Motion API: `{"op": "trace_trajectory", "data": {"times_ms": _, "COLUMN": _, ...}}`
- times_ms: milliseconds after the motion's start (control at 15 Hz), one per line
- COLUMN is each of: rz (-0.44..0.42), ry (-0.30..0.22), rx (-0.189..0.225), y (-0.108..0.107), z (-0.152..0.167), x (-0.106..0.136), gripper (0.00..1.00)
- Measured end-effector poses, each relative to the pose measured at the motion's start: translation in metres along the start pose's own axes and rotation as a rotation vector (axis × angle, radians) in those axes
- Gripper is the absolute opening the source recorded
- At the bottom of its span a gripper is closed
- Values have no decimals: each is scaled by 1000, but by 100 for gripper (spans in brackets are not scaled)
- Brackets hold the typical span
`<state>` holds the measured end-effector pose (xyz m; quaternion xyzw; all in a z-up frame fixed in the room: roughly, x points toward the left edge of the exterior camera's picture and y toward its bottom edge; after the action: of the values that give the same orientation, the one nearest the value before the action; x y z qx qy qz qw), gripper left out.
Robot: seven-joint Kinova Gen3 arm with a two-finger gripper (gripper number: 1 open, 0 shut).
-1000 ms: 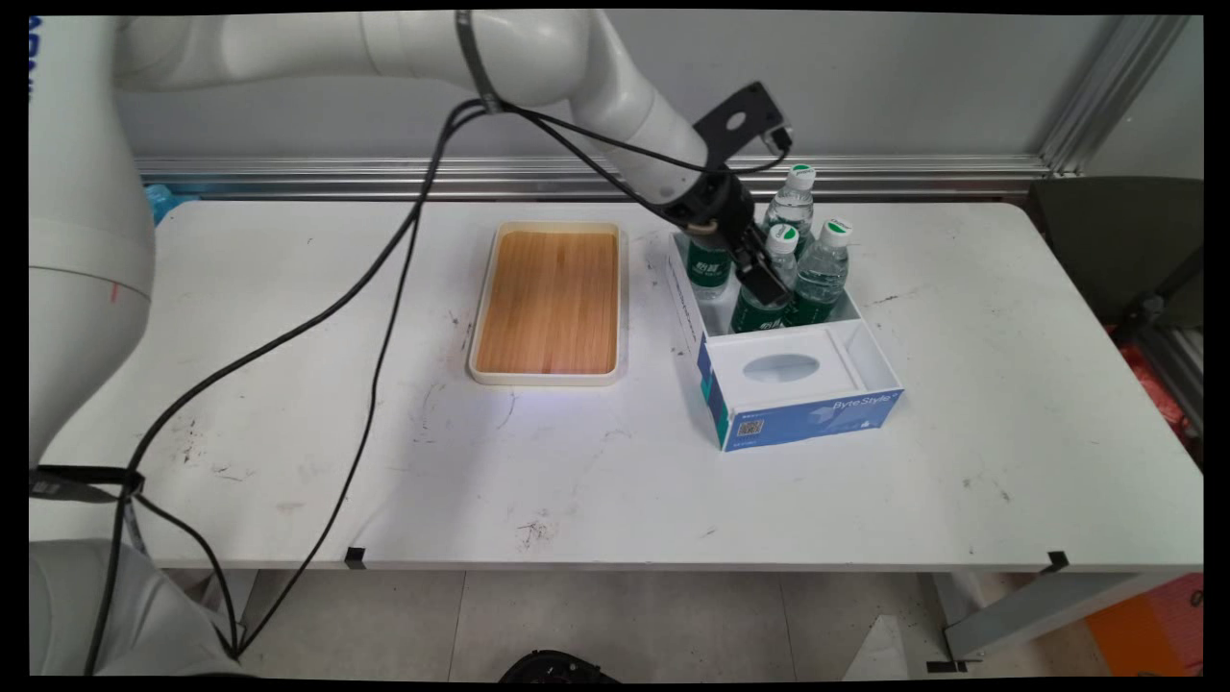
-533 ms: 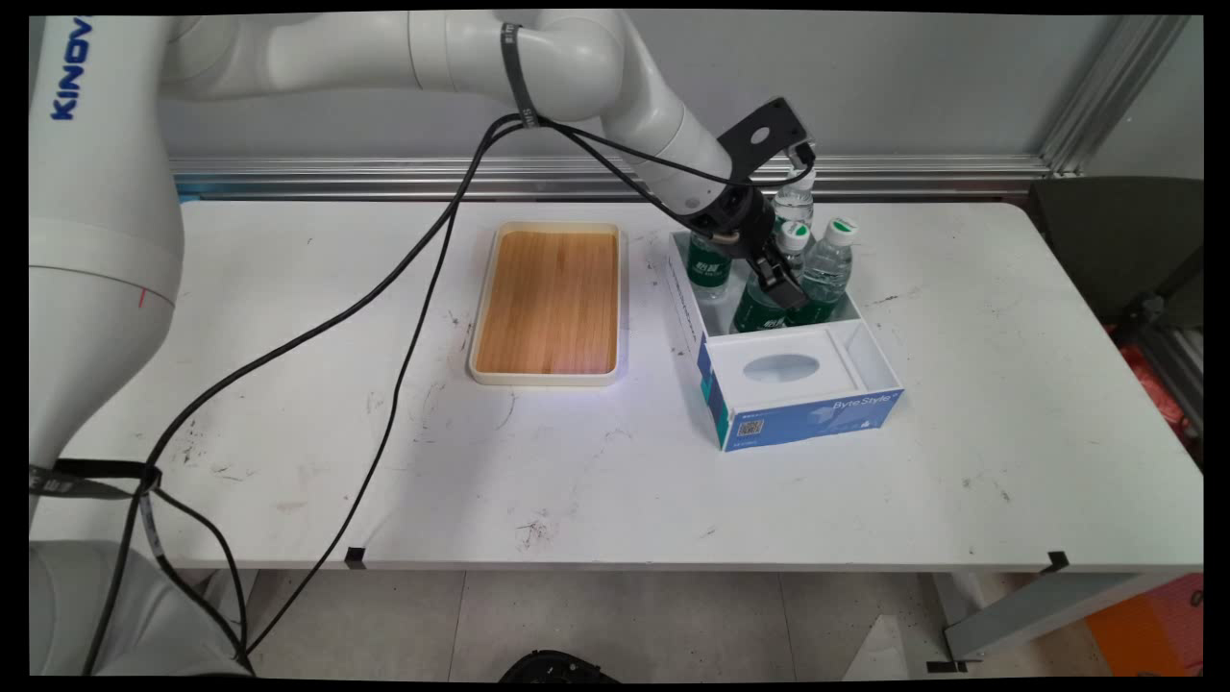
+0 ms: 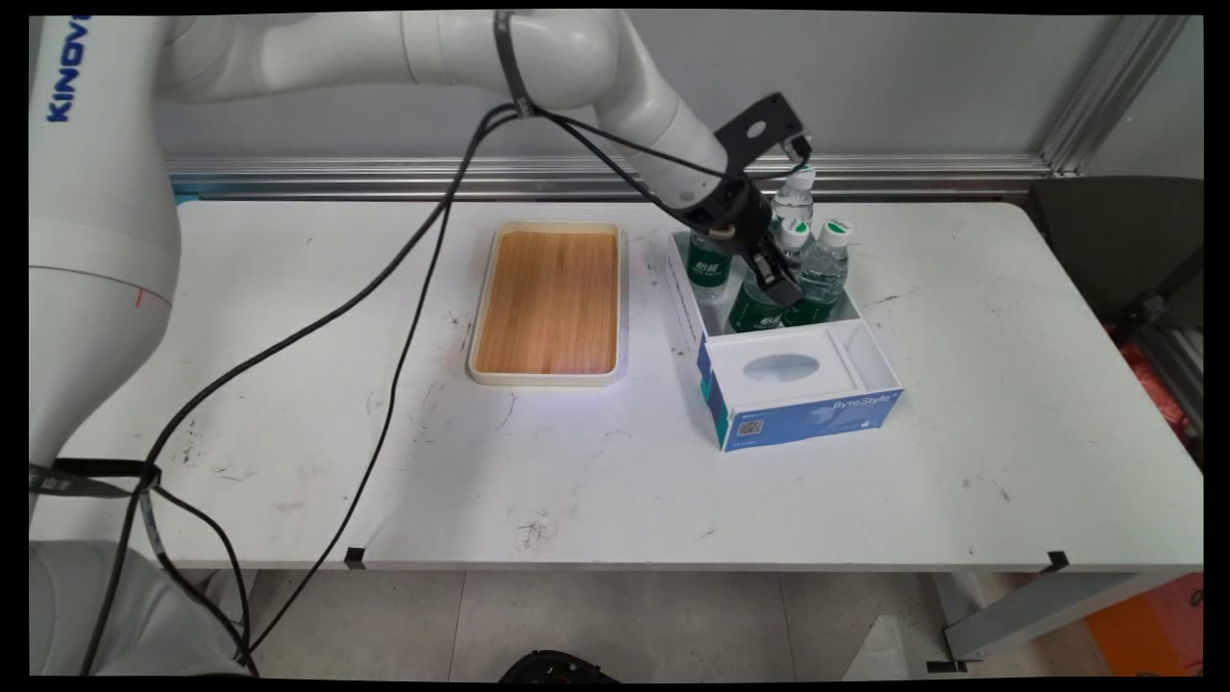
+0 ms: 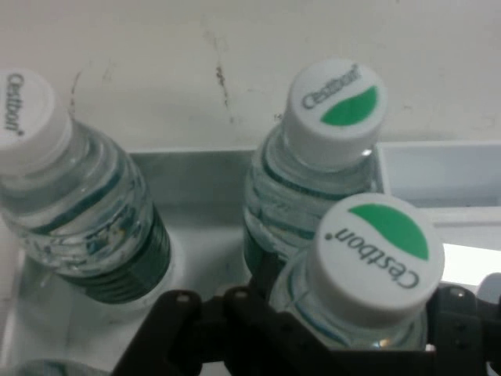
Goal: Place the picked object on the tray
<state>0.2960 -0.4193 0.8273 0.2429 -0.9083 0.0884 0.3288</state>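
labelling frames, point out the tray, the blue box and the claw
tray [image 3: 548, 303], main view, middle of its wooden floor
blue box [image 3: 817, 415], main view, its blue front wall
claw [image 3: 776, 286], main view, between its fingertips, at the bottles

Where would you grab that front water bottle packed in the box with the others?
Probably the neck of the front water bottle, just under its cap, coming from above. It stands upright, the other bottles and the box wall crowd its body, and only its top is free.
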Motion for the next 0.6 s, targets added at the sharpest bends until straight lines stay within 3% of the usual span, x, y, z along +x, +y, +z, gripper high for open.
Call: {"op": "trace_trajectory", "data": {"times_ms": 600, "rz": 12, "ry": 39, "rx": -8, "y": -2, "z": -79, "x": 12, "gripper": 0}}
